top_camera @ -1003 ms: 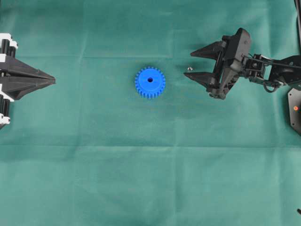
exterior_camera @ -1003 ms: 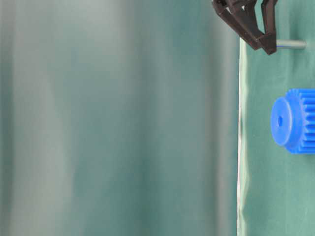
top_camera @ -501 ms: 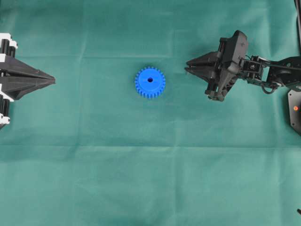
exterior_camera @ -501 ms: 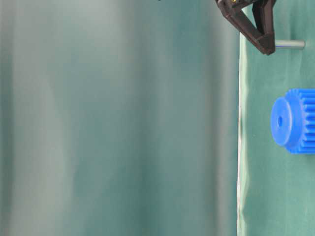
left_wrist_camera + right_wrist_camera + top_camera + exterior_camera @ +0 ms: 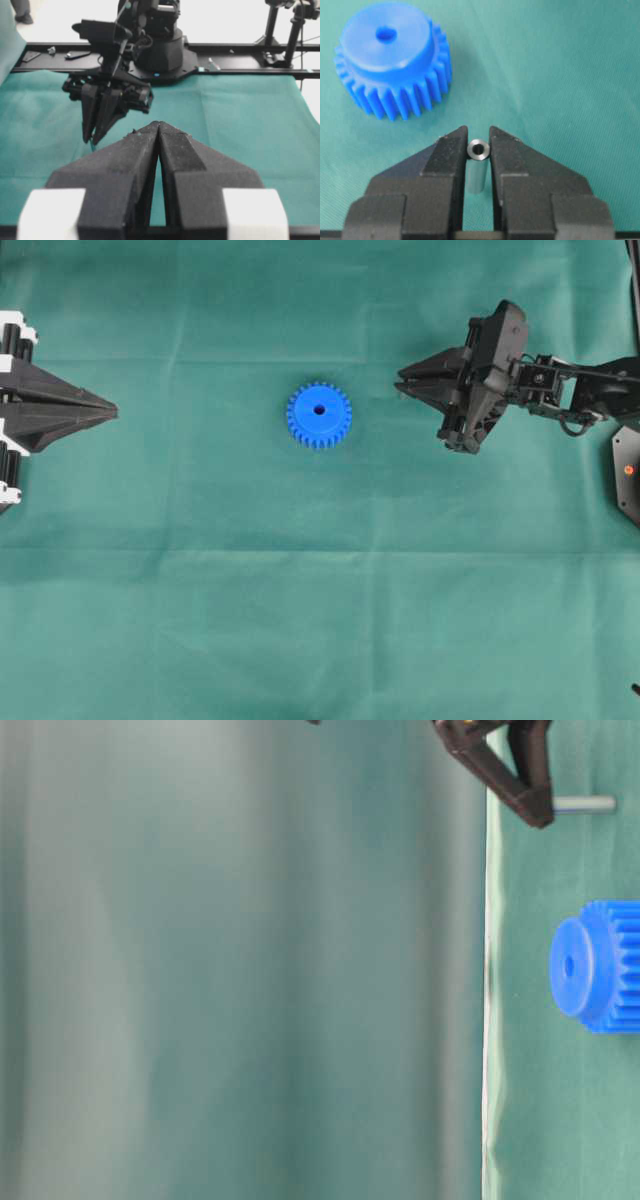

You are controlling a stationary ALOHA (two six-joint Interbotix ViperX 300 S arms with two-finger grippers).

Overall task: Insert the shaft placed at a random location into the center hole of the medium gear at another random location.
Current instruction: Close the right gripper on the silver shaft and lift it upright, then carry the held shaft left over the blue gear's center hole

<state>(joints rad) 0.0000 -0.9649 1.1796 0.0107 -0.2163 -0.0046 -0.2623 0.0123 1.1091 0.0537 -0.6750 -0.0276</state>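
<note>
The shaft (image 5: 479, 167) is a short silver tube with a hollow end, and it sits pinched between the two black fingertips (image 5: 449, 150) of the right gripper (image 5: 402, 383); the right jaws are clamped on it, with its open end poking out just past the tips. In the table-level view the shaft (image 5: 584, 805) stands upright from the cloth with its upper end in the jaws, so its long axis runs straight off the bench, and whether its foot touches the cloth or has just cleared it cannot be told. The medium gear (image 5: 319, 414) lies flat on the bench, hub up, its center hole (image 5: 320, 409) open and facing the overhead camera; in the wrist view the gear (image 5: 391, 62) lies ahead of the jaws and off to the left, near but clearly apart. In the overhead view the gear lies to the left of the held shaft and slightly lower in the frame, so the carry is a lift clear of the gear, a short sideways shift, then a straight drop with the shaft kept upright. The right arm is much nearer the gear. The left gripper (image 5: 112, 412) sits at the far left edge, well apart, its jaws pressed together. The bench is covered by a creased green cloth (image 5: 320, 620); beyond it, the left wrist view shows a black rail and a pale floor
</note>
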